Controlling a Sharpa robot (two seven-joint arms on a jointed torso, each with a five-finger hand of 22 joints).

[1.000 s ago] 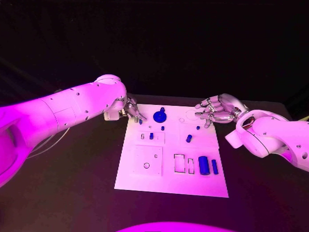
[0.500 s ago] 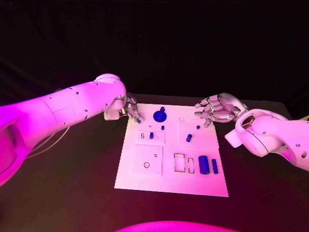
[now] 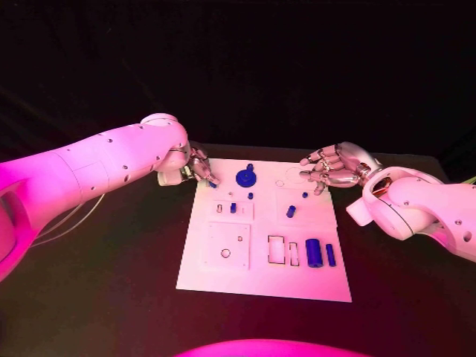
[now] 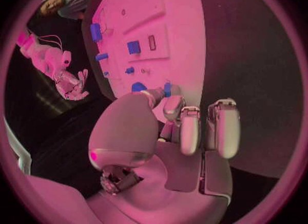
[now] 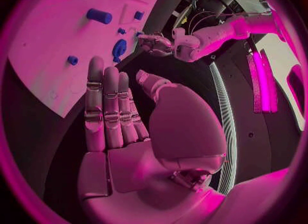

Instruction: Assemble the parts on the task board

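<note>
1. Head view: task board (image 3: 262, 277), a white plate, lying mid-tabletop (image 3: 109, 297), long side running from near edge to far edge; left hand (image 3: 198, 167) at the board's far left corner, fingers curled down, a small blue peg (image 3: 213, 183) at the fingertips, seemingly pinched; round blue part (image 3: 245, 177) on the board just beside that hand, near the far edge; right hand (image 3: 335, 168) at the board's far right corner, fingers extended, nothing seen in them; blue cylinder (image 3: 314, 253) and narrow blue bar (image 3: 330, 255) side by side toward the near right corner; small blue block (image 3: 291, 212) right of the board's middle; small blue pin (image 3: 233, 209) standing in the raised panel on the left half.

2. Left wrist view: left hand (image 4: 186, 131) over the board's (image 4: 179, 23) corner; thumb and one finger closed together on the small blue peg (image 4: 167, 89), remaining fingers (image 4: 226, 126) curled toward the palm; round blue part (image 4: 138, 87) just past the thumb tip; right hand (image 4: 72, 84) apart, beyond the board.

3. Right wrist view: right hand (image 5: 138, 131) beside the board's (image 5: 51, 54) edge, above the black tabletop; fingers (image 5: 104, 106) straight, pressed side by side, thumb set apart from them, palm bare; round blue part (image 5: 119, 48) and blue cylinder (image 5: 99, 16) on the board; left hand (image 5: 154, 43) at the board's opposite corner.
</note>
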